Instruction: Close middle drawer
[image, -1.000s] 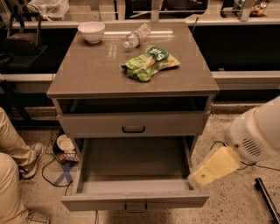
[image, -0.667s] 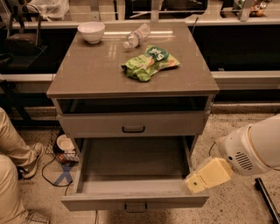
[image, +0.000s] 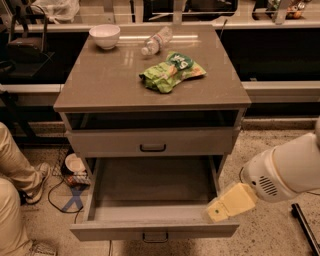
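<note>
I see: grey-beige middle drawer (image: 150, 192); pale yellow end effector (image: 221, 211) on a white arm, at the drawer's right front corner; green bag (image: 171, 73) and white bowl (image: 104, 35) on grey-brown surface (image: 100, 85).

White arm (image: 287, 172) extended, tool (image: 218, 213) low at right

No text is reading legibly anywhere. Green bag (image: 172, 74) on the surface (image: 100, 85) is showing a white logo, letters blurred. Bottle (image: 156, 41) label is also unreadable. Tool (image: 217, 214) is sitting at the right front corner of the pulled-out middle drawer (image: 150, 231).
</note>
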